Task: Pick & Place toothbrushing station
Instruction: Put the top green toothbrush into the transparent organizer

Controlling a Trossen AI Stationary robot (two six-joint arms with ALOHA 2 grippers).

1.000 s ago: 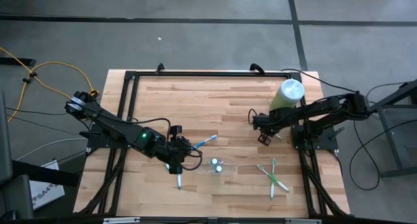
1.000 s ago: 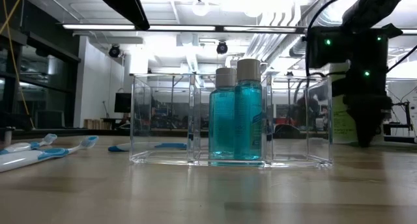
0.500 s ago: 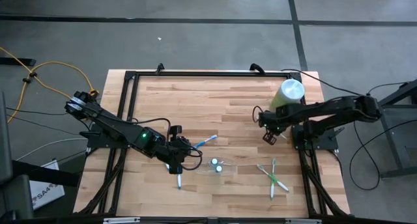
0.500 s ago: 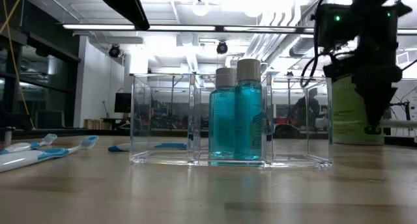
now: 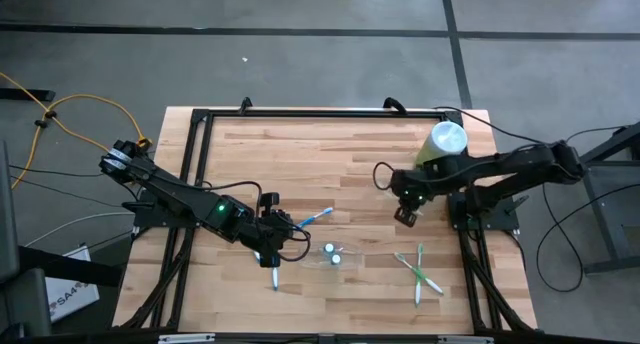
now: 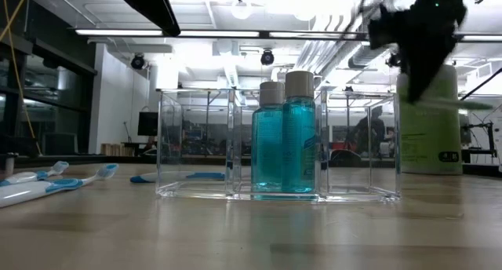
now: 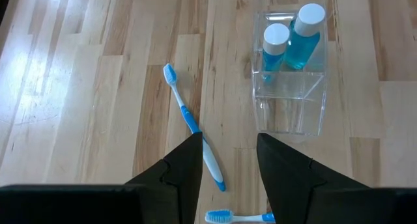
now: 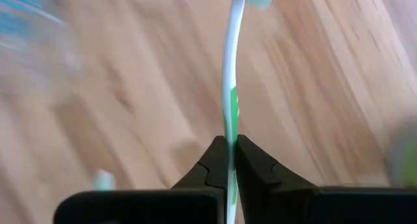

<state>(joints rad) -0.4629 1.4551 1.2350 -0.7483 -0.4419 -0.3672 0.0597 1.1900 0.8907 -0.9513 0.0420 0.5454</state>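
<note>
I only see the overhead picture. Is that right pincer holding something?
Observer: Yes, the right pincer is shut on a green toothbrush.
Operator: And the left one?
Observer: The left pincer is open and empty; a blue toothbrush lies before it.
Operator: What's in the tray?
Observer: Two teal bottles, upright in its middle compartment.

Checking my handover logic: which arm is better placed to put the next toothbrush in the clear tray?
Right. The right gripper is shut on a green toothbrush, in the air. The left gripper holds nothing; its open fingers hover above a blue toothbrush beside the clear tray.
</note>
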